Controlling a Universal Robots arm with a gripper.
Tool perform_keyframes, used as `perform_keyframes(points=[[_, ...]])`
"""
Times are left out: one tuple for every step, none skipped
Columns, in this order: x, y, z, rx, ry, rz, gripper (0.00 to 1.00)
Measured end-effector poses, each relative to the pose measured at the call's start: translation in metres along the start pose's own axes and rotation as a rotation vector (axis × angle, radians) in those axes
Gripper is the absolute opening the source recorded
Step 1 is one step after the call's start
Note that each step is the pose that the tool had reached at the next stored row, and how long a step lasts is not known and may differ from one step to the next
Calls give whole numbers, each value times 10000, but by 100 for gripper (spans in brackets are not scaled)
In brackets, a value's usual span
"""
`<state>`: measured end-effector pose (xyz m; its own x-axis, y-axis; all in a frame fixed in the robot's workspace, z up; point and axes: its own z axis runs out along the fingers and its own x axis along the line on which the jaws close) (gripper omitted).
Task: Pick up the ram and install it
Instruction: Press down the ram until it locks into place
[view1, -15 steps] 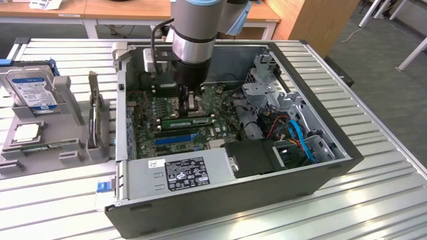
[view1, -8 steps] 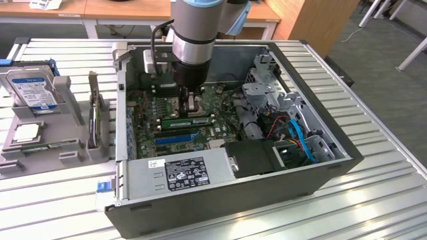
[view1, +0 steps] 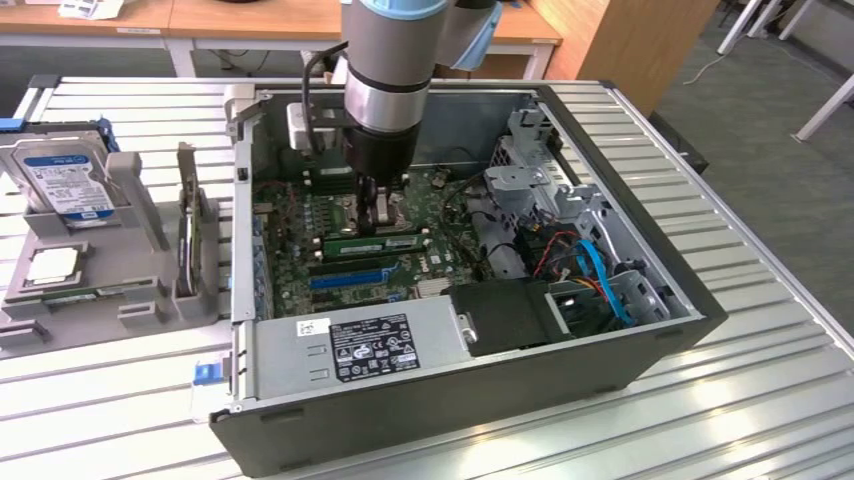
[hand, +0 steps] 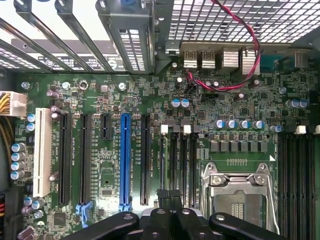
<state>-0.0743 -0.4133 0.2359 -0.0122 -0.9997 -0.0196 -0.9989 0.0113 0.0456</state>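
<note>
The ram (view1: 376, 243), a narrow green stick, stands on edge in a memory slot of the motherboard (view1: 300, 225) inside the open computer case (view1: 467, 410). My gripper (view1: 387, 212) reaches down into the case, just above and behind the ram; I cannot tell whether it touches it. In the wrist view the black fingers (hand: 161, 196) are pressed together, shut, over the near end of the dark memory slots (hand: 182, 160) beside the processor socket (hand: 237, 197). Nothing shows between them.
A grey holder (view1: 140, 300) at the exterior view's left carries a hard drive (view1: 60, 180) and a square silver processor chip (view1: 54, 265). The power supply (view1: 360, 345), drive cage (view1: 534, 185) and blue cables (view1: 607, 285) crowd the case. A red cable (hand: 235, 85) loops near the rear ports.
</note>
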Motion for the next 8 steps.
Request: perform_keyframes(points=[[0, 0, 5, 0, -1, 0, 10], [0, -1, 9, 1, -1, -1, 10], [0, -1, 13, 0, 0, -1, 10], [1, -1, 16, 0, 1, 0, 10], [1, -1, 17, -1, 2, -1, 10], [1, -1, 17, -1, 3, 0, 10], [1, -1, 18, -1, 2, 0, 10], [0, -1, 19, 0, 0, -1, 10]])
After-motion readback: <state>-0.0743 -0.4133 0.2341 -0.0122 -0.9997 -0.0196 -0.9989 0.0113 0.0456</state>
